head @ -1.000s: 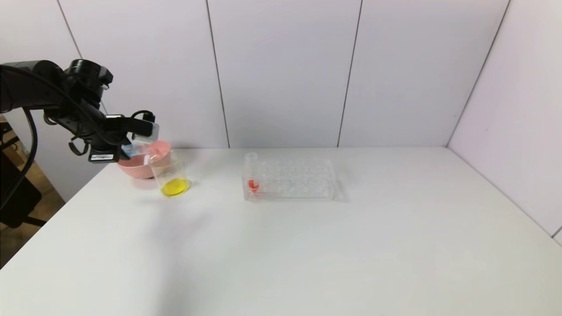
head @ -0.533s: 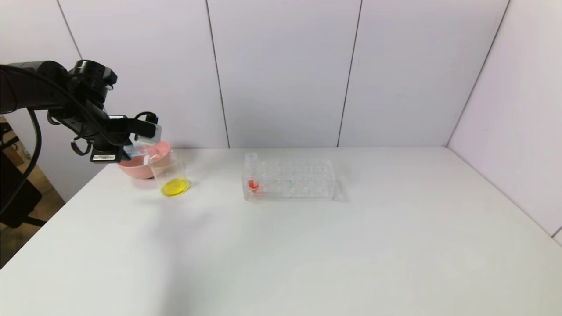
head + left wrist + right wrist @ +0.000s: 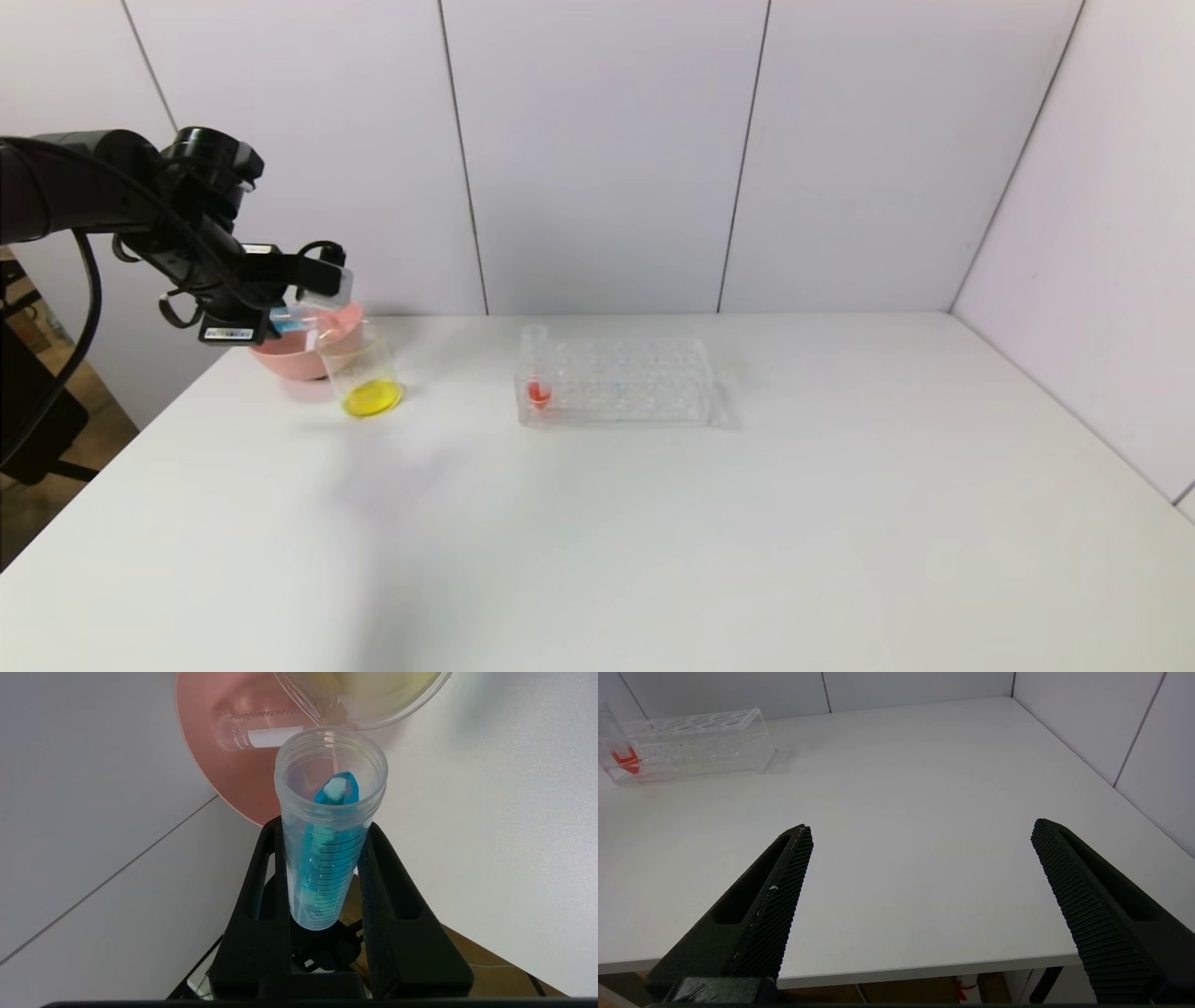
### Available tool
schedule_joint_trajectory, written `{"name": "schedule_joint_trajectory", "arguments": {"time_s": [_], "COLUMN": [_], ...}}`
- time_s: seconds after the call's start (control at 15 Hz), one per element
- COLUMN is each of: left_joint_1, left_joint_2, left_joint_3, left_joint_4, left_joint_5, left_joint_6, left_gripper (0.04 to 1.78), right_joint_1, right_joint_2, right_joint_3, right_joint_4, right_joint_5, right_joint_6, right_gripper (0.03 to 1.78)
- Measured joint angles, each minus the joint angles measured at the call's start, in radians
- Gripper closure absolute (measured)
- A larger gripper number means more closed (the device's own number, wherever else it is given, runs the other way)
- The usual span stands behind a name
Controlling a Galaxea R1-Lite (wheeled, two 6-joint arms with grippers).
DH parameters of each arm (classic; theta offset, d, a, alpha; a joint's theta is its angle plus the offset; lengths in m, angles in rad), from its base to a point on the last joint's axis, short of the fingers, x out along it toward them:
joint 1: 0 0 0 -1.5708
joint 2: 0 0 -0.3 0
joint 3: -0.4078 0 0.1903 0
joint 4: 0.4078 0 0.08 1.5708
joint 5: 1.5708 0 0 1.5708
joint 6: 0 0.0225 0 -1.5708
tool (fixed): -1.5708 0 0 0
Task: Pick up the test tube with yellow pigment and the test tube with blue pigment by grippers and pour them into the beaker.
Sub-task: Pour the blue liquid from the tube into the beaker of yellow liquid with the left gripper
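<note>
My left gripper [image 3: 308, 297] is shut on the test tube with blue pigment [image 3: 291, 322] and holds it tipped just above the beaker's rim, at the table's far left. In the left wrist view the blue tube [image 3: 329, 830] sits between both black fingers [image 3: 261, 868], with its open mouth next to the beaker's lip [image 3: 322, 714]. The beaker [image 3: 359, 369] holds yellow liquid in its bottom. No tube with yellow liquid shows. My right gripper [image 3: 922, 830] is open and empty over the table's near edge, out of the head view.
A pink bowl [image 3: 285, 357] stands behind the beaker, and an empty clear tube [image 3: 259, 737] lies in it. A clear tube rack [image 3: 621, 378] at the table's middle back holds a red-liquid tube [image 3: 536, 373]. The rack also shows in the right wrist view [image 3: 691, 742].
My left gripper has moved a little to the right with the blue tube, bringing it closer over the beaker. The beaker and rack have not moved.
</note>
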Motion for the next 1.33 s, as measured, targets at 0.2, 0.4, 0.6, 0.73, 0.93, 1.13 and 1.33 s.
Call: {"name": "schedule_joint_trajectory", "arguments": {"time_s": [0.2, 0.4, 0.6, 0.73, 0.93, 1.13, 1.33], "left_joint_1": [-0.010, -0.011, -0.022, -0.025, -0.028, -0.039, -0.050], "left_joint_2": [0.000, 0.000, 0.000, 0.000, 0.000, 0.000, 0.000], "left_joint_3": [0.000, 0.001, 0.001, 0.001, 0.001, 0.001, 0.001], "left_joint_4": [-0.003, -0.003, -0.003, -0.003, -0.005, -0.008, -0.010], "left_joint_5": [0.017, 0.031, 0.061, 0.069, 0.081, 0.120, 0.146], "left_joint_6": [-0.001, -0.001, -0.002, -0.002, -0.002, -0.002, -0.002], "left_gripper": [1.38, 1.38, 1.38, 1.38, 1.38, 1.38, 1.38], "right_joint_1": [0.000, 0.000, 0.000, 0.000, 0.000, 0.000, 0.000], "right_joint_2": [0.000, 0.000, 0.000, 0.000, 0.000, 0.000, 0.000], "right_joint_3": [0.000, 0.000, 0.000, 0.000, 0.000, 0.000, 0.000], "right_joint_4": [0.000, 0.000, 0.000, 0.000, 0.000, 0.000, 0.000], "right_joint_5": [0.000, 0.000, 0.000, 0.000, 0.000, 0.000, 0.000], "right_joint_6": [0.000, 0.000, 0.000, 0.000, 0.000, 0.000, 0.000], "right_gripper": [0.10, 0.10, 0.10, 0.10, 0.10, 0.10, 0.10]}}
